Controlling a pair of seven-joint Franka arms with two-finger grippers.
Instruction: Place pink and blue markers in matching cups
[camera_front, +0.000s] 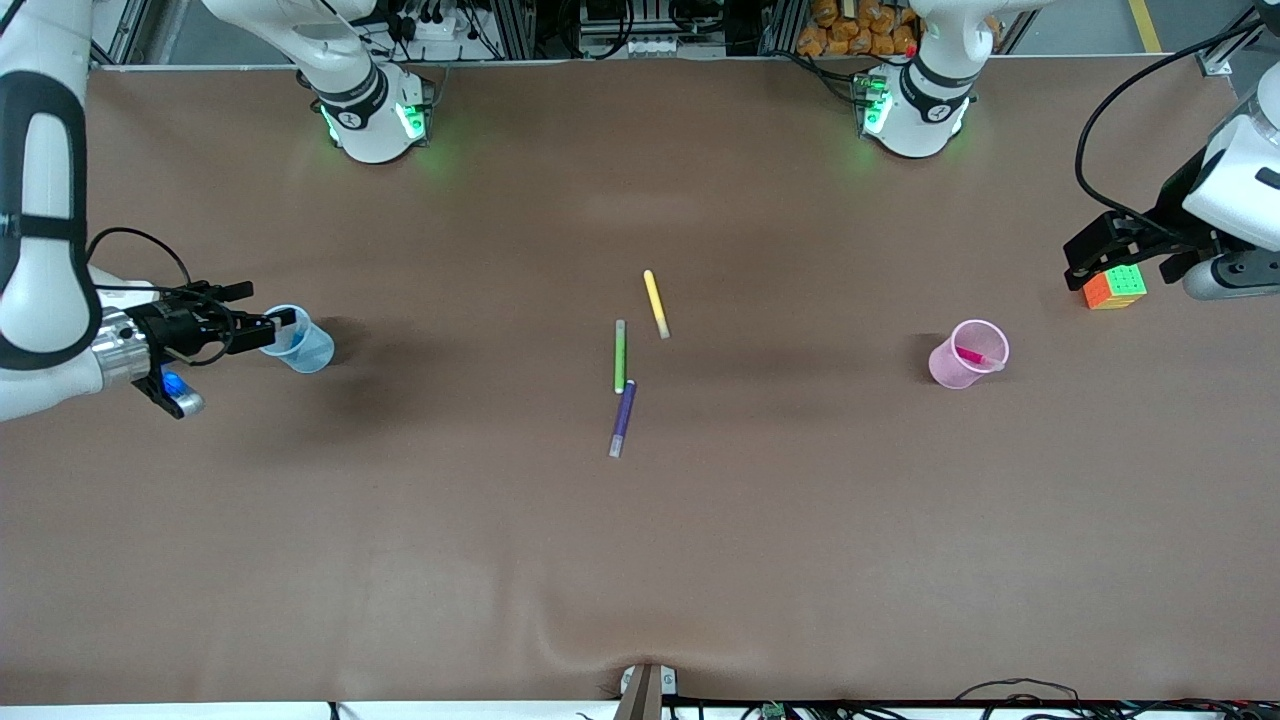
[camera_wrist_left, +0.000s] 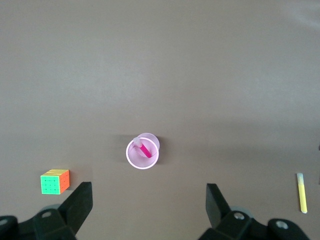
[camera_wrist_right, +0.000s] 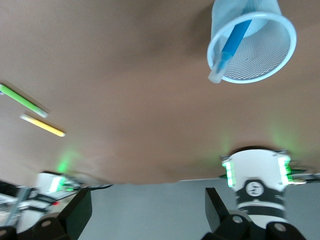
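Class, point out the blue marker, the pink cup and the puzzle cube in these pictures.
blue marker (camera_wrist_right: 235, 39), right wrist view, middle of its blue barrel inside the blue cup.
pink cup (camera_front: 944, 367), front view, its outer wall.
puzzle cube (camera_wrist_left: 50, 184), left wrist view, its green face.

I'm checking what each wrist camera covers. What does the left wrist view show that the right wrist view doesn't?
Only the left wrist view: the pink cup with the pink marker in it, the colour cube, and the open left pincer.

Only the right wrist view: the blue cup holding the blue marker, the green marker, a robot base, and the open right pincer.

Both: the yellow marker and the brown table.
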